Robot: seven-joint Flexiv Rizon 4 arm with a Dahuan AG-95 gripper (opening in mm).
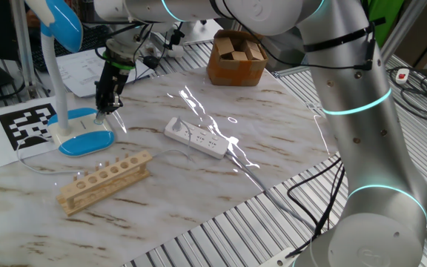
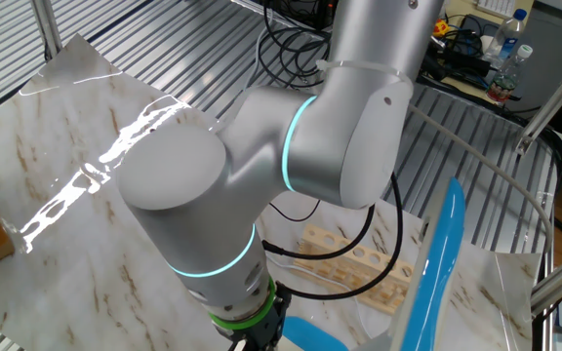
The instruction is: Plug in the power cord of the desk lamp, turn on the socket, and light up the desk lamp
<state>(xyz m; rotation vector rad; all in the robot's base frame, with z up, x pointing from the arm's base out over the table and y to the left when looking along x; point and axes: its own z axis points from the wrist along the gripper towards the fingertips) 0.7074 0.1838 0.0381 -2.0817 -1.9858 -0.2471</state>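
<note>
Gripper (image 1: 107, 106) points straight down over the blue base of the desk lamp (image 1: 85, 139), its fingertips just above the base's rear edge; they are pressed together. On the marble table (image 1: 273, 126) the socket (image 1: 196, 138) lies to the right, apart from the lamp. A wooden rack (image 1: 104, 180) lies in front. The power cord (image 1: 32, 163) curves off the base's left side.

The arm reaches far out and bends down at the wrist, its tool (image 1: 107, 108) pointing straight downward, fingers close together.
</note>
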